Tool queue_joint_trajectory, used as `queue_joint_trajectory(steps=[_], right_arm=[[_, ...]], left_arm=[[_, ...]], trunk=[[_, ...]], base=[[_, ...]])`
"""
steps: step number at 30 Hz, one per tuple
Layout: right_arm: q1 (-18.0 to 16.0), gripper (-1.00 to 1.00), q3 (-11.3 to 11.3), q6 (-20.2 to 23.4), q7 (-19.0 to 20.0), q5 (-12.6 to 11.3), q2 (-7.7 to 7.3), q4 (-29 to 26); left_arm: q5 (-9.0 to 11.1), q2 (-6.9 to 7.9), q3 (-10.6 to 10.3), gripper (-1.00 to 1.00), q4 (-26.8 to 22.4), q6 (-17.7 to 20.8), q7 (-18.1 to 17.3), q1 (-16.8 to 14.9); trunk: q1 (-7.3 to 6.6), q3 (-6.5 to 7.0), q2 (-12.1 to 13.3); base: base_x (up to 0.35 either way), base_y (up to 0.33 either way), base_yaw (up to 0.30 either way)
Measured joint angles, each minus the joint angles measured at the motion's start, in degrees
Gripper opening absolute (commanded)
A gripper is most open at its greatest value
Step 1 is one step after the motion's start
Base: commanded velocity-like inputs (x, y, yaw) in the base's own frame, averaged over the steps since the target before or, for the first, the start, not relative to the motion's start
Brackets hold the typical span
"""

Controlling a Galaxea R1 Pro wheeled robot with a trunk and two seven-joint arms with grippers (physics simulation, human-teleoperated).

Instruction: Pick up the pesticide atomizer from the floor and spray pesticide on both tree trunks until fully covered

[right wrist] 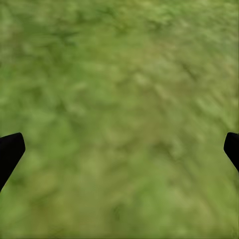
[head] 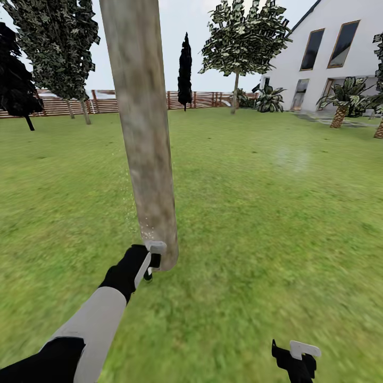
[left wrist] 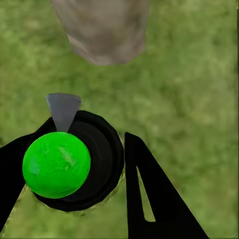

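The left gripper (left wrist: 74, 169) jaws grip the spray bottle (left wrist: 57, 164) just beside the tree trunk (head: 143, 133); the right gripper (head: 298, 359) jaws hang open above grass (right wrist: 119, 99)

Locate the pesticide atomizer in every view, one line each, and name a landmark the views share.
Head view: the pesticide atomizer peeks out dark below the left gripper, at the base of the tree trunk.
Left wrist view: the black bottle with its green part sits between the fingers, trunk beyond.
Right wrist view: grass, no atomizer.
Shared landmark: the trunk.
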Motion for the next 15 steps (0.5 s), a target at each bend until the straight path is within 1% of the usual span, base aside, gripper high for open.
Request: queue_joint_trajectory(steps=[1,2,3,4,6,7,8,9,10,11,12,13,14,15], right_arm=[[0.0,1.0,0.0,0.0,0.0,0.0,0.0,0.0],[0.0,1.0,0.0,0.0,0.0,0.0,0.0,0.0],[0.0,1.0,0.0,0.0,0.0,0.0,-0.01,0.0],[0.0,1.0,0.0,0.0,0.0,0.0,0.0,0.0],[0.0,1.0,0.0,0.0,0.0,0.0,0.0,0.0],[0.0,1.0,0.0,0.0,0.0,0.0,0.0,0.0],[0.0,1.0,0.0,0.0,0.0,0.0,0.0,0.0],[0.0,1.0,0.0,0.0,0.0,0.0,0.0,0.0],[0.0,1.0,0.0,0.0,0.0,0.1,0.0,0.0],[0.0,1.0,0.0,0.0,0.0,0.1,0.0,0.0],[0.0,1.0,0.0,0.0,0.0,0.1,-0.01,0.0],[0.0,1.0,0.0,0.0,0.0,0.1,0.0,0.0],[0.0,1.0,0.0,0.0,0.0,0.1,-0.01,0.0],[0.0,1.0,0.0,0.0,0.0,0.1,0.0,0.0]], left_arm=[[-0.2,0.33,-0.1,-1.0,-1.9,0.3,0.0,0.0],[-0.2,0.94,-0.1,-1.0,-2.7,1.3,-0.1,0.1],[-0.3,2.55,-0.1,-1.0,-3.1,2.9,-0.2,0.1],[-0.8,4.46,0.0,-1.0,-3.2,3.6,-0.3,0.0],[-0.2,6.6,-0.1,-1.0,-3.2,3.9,-0.4,-0.2],[0.1,6.87,-0.1,-1.0,-3.2,4.0,-0.4,-0.2],[0.8,5.92,-0.2,-1.0,-3.3,4.0,-0.6,-0.3],[0.8,4.65,-0.3,-1.0,-3.3,4.0,-0.7,-0.3],[0.6,2.68,-0.3,-1.0,-3.3,4.1,-0.7,-0.5],[1.0,0.87,-0.3,-1.0,-3.4,4.0,-0.7,-0.7],[0.6,-0.2,-0.8,-1.0,-4.2,4.2,-0.7,-0.8],[0.5,-0.57,-2.4,-1.0,-6.0,6.2,-0.8,-0.9],[0.0,-0.36,-3.3,-1.0,-8.2,9.1,-0.8,-0.7],[0.0,-0.04,-3.6,-1.0,-10.2,10.5,-0.8,-0.6]], trunk=[[0.0,0.0,0.0],[0.0,0.0,0.0],[0.0,-0.01,0.0],[0.0,-0.01,0.0],[0.0,-0.01,0.0],[0.0,-0.01,0.0],[0.0,-0.01,0.0],[0.0,-0.01,0.0],[0.0,0.0,0.0],[0.0,0.0,0.0],[0.0,0.0,0.0],[0.0,0.0,0.0],[0.0,0.0,0.0],[0.0,0.0,0.0]], base=[[0.0,0.0,0.0],[0.0,0.0,0.0],[0.0,0.0,0.0],[0.0,0.0,0.0],[0.0,0.0,0.0],[0.0,0.0,0.0],[0.0,0.0,0.0],[0.0,0.0,0.0],[0.0,0.0,0.0],[0.0,0.0,0.0],[0.0,0.0,0.0],[0.0,0.0,0.0],[0.0,0.0,0.0],[0.0,0.0,0.0]])
